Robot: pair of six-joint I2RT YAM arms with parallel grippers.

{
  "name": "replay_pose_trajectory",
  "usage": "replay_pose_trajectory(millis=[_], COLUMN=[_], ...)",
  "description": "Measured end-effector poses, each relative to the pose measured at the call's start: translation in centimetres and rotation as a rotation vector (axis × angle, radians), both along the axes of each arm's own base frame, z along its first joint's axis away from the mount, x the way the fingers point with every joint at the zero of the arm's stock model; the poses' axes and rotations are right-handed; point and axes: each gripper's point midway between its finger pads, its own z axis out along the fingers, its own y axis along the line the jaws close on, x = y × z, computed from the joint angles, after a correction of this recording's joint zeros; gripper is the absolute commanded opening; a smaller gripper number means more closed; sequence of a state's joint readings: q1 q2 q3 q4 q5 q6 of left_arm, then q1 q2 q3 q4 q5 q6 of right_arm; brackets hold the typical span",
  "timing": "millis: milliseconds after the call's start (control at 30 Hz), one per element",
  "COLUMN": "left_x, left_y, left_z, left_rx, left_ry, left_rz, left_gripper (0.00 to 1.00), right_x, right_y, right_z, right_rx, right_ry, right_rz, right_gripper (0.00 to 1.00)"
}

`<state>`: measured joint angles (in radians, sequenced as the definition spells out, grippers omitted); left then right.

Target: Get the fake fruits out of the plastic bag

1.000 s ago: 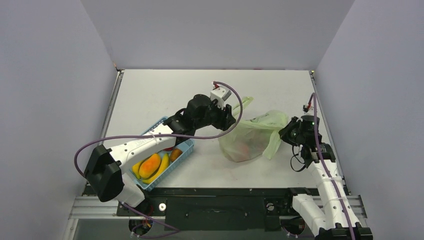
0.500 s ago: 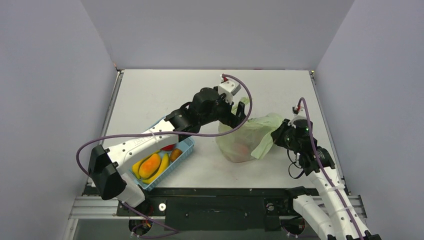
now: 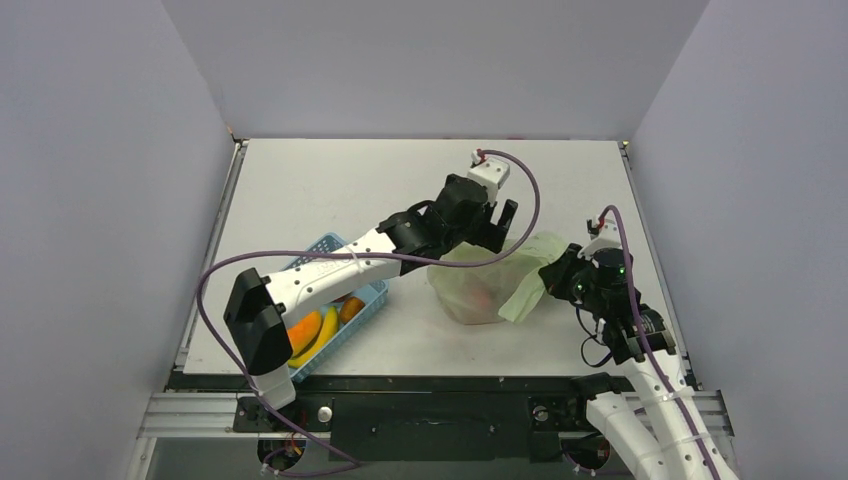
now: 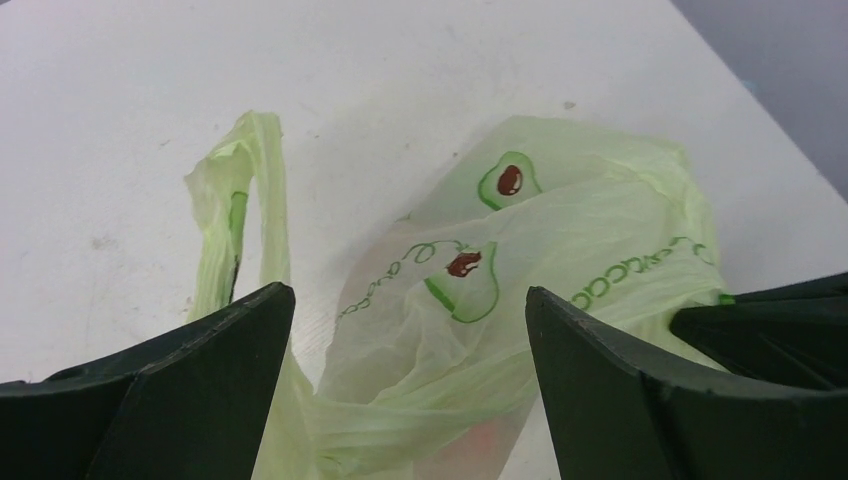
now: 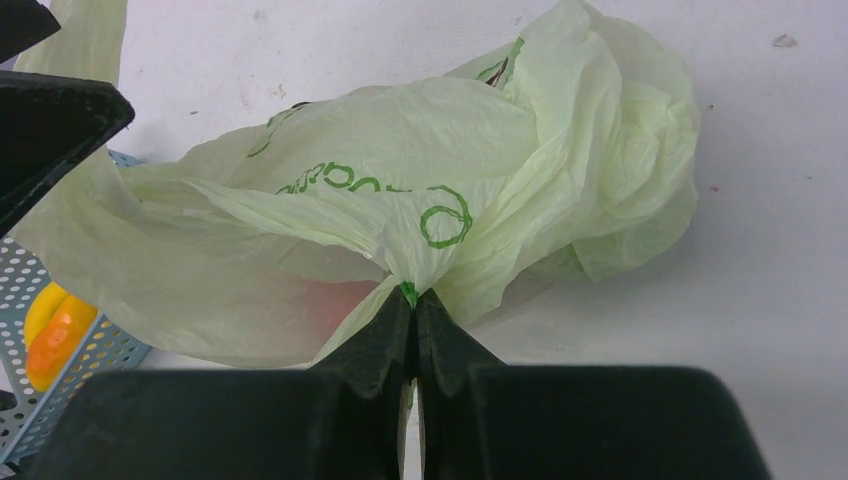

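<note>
Top view: L gripper [image 3: 495,228] now wide open, empty, swung further over plastic bag [image 3: 468,292] — R gripper [image 3: 551,276] pinches bag edge.

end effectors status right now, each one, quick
Left end effector: open, holding nothing.
Right end effector: closed, pinching a fold of the plastic bag.
</note>
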<state>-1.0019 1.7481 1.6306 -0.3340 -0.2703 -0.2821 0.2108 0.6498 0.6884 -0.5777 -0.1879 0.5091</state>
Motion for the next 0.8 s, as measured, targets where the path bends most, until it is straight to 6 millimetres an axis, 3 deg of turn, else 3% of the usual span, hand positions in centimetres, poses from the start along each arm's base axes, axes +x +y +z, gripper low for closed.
replay_pose_trajectory(millis=[200,400,600,667,700,800], left_x=[1.6,3.0,4.9,5.6,5.8,6.6], left_y=[2.3,2.6,1.0,1.1,1.3,1.6], left_z=[-0.3,-0.6,-4.8,-6.0,-6.3,-6.0], left_rx=[0.060,0.082,0.147,0.161,0.167,0.159], left_ry=[-0.043,-0.078,-0.033,-0.011,-0.005,-0.009], left_rz=[0.154,0.203,0.162,0.150,0.141,0.127], left_gripper=[0.86,0.82,0.37,0.11,0.06,0.00], right_x=[-0.1,-0.3,-1.0,-1.3,-1.5,-2.4], right_y=[0.2,0.2,0.1,0.0,0.0,0.1], right_z=[0.1,0.1,0.1,0.0,-0.2,-1.0], right_rx=[0.007,0.014,0.033,0.046,0.055,0.092], right_ry=[-0.001,0.002,0.015,0.020,0.026,0.052], right_rz=[0.010,0.009,-0.011,-0.022,-0.028,-0.047], right_gripper=[0.00,0.23,0.48,0.55,0.64,0.72])
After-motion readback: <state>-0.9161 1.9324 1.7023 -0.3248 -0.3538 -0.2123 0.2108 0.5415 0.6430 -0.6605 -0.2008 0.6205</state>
